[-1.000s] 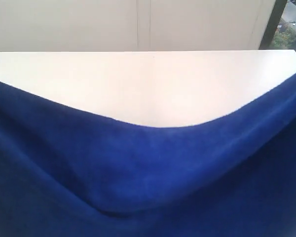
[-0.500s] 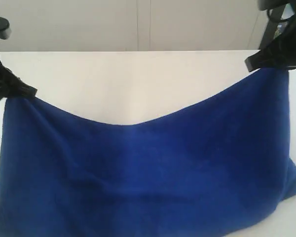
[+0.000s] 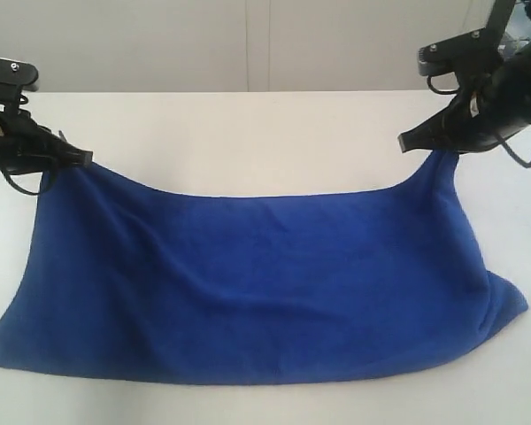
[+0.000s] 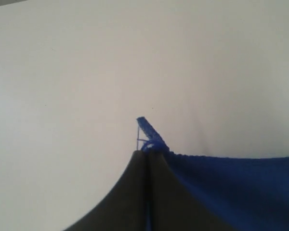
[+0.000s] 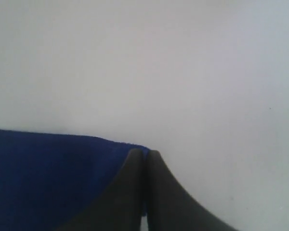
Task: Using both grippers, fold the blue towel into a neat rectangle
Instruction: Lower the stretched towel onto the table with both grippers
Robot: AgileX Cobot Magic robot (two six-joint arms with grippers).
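Exterior view: the blue towel (image 3: 257, 283) is spread wide on the white table (image 3: 265, 133). Its far edge is lifted at both corners and sags in a shallow curve between them. The near edge lies flat close to the view's bottom, and the near right corner is bunched in a small fold. Bare table runs from the far edge back to the pale wall (image 3: 159, 44), with narrow strips of table at either side. The left gripper (image 3: 78, 158) comes in low from the left, pointing inward, jaws pinched tight on the far left corner. The right gripper (image 3: 413, 142) angles down from the right, jaws clamped on the far right corner.

Left wrist view: the left gripper (image 4: 147, 155) has its jaws pressed together with the towel corner between them. A thread tag (image 4: 147, 129) pokes out past the tips. The hem runs off sideways, with bare table beyond.

Right wrist view: the right gripper (image 5: 144, 156) has no gap between its jaws and a sliver of towel corner in the tips. The cloth (image 5: 48, 178) hangs to one side, with open table ahead.
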